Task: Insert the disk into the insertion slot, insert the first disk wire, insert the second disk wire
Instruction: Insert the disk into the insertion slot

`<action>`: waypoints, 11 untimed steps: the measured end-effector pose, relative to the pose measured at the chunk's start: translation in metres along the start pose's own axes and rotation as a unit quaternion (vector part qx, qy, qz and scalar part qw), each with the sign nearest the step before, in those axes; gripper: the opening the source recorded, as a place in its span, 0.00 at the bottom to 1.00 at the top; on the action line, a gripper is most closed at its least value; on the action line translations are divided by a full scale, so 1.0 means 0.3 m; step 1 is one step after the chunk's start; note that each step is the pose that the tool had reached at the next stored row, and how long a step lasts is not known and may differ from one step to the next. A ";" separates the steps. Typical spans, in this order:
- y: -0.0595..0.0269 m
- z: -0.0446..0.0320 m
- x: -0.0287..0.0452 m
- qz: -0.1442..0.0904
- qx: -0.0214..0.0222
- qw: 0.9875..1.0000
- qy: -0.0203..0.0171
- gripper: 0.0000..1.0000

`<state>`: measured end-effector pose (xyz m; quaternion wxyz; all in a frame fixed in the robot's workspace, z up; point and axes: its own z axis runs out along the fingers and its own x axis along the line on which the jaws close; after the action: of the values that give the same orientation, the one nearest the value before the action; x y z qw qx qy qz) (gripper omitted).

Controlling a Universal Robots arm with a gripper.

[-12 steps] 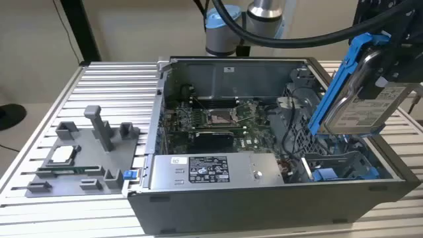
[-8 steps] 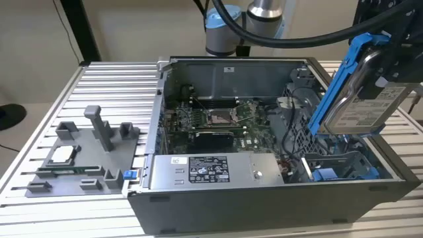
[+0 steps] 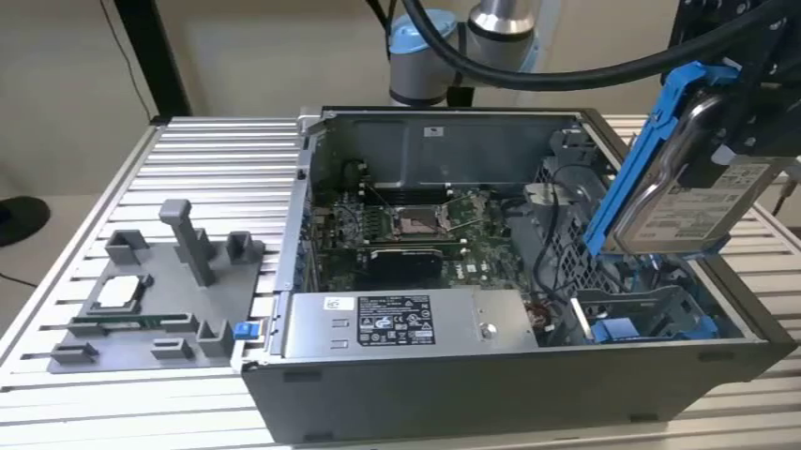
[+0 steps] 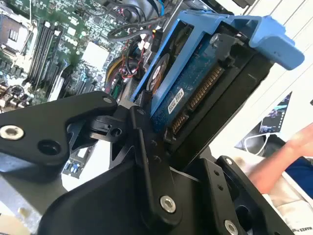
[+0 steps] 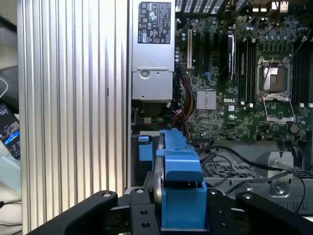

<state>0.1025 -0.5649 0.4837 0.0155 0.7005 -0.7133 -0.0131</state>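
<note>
— What does it all stand on?
— A ribbed metal surface (image 3: 213,159). A grey parts tray (image 3: 157,300) sits at the exterior view's left with the open computer case (image 3: 501,375) beside it, and a beige wall (image 3: 276,56) stands behind (a plain room).
— And the disk (image 3: 682,211)?
— Clamped in the pincer (image 5: 182,215), in the air over the case's end at the exterior view's right. It stands on edge, its long axis tilted but nearly upright.
</note>
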 end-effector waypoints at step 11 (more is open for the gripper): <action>-0.032 0.000 0.063 0.000 -0.009 1.000 0.000 0.00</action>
<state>0.1117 -0.5839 0.4833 0.0220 0.7004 -0.7132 -0.0197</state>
